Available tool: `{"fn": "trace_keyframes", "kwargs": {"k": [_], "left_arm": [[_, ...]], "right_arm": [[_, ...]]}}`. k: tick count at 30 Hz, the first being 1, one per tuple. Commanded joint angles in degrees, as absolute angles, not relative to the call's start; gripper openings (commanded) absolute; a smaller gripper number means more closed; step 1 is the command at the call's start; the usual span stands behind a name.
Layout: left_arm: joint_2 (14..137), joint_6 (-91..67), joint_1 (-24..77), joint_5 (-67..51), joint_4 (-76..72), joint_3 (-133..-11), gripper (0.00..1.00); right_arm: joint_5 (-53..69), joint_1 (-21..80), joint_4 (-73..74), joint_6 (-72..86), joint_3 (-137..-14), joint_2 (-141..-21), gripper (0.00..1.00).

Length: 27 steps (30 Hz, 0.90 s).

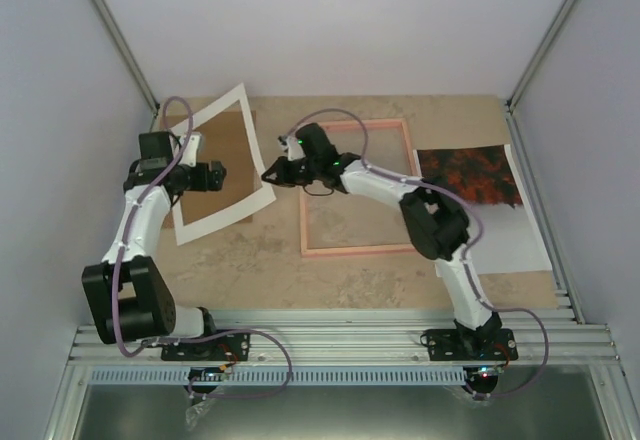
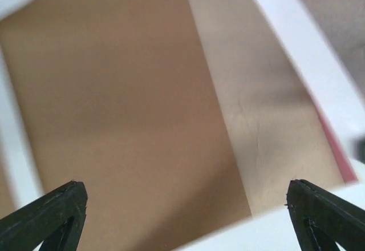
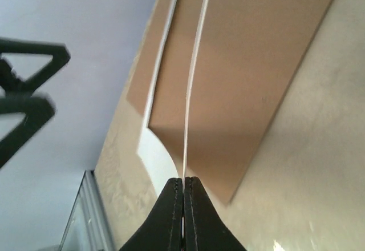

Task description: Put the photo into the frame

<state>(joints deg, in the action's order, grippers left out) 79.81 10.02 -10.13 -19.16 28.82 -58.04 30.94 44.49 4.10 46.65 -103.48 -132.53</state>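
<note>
Photo: your photo lies flat and picture side up at the right edge of the table. It is just beside the frame but outside it, and neither gripper is near it.
Frame: the pink frame lies flat mid-table. Only the table surface shows through its opening, so nothing is loaded in it.
Right gripper: your right gripper is clenched on the right edge of the white border sheet. In the wrist view that thin white edge runs straight up from between the closed fingertips.
Left gripper: your left gripper is released, with jaws spread wide above the sheet's brown centre, grasping nothing.
Border sheet: it sits askew to the left of the frame, over the brown board. Its pinched edge looks raised off that board.
Done so far: the frame looks emptied, with its inner parts set out to the left. None of the actual loading has happened.
Left to do: you probably need to finish with the border sheet, then pick up the photo, bring it across and lay it squarely inside the frame.
Progress: early, by my reading, since the main step has not yet begun.
</note>
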Motion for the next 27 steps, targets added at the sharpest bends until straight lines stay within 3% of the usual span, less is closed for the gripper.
{"fn": "trace_keyframes", "kwargs": {"k": [1,12,17,27], "left_arm": [[76.60,8.08,-10.37,-17.96,30.94,-60.29,0.98],[75.51,6.54,-10.37,-19.70,32.06,-61.06,0.99],[76.07,6.44,-10.36,-19.91,32.17,-61.78,0.99],[77.09,6.85,-10.37,-19.43,31.73,-61.97,0.99]], "right_arm": [[32.93,41.09,2.03,43.33,-91.61,-117.75,0.01],[41.05,25.48,2.88,32.96,-56.86,-88.60,0.00],[44.43,16.31,9.48,24.15,-48.91,-79.57,0.00],[51.55,-3.15,13.18,14.46,-41.63,-78.12,0.00]]}}
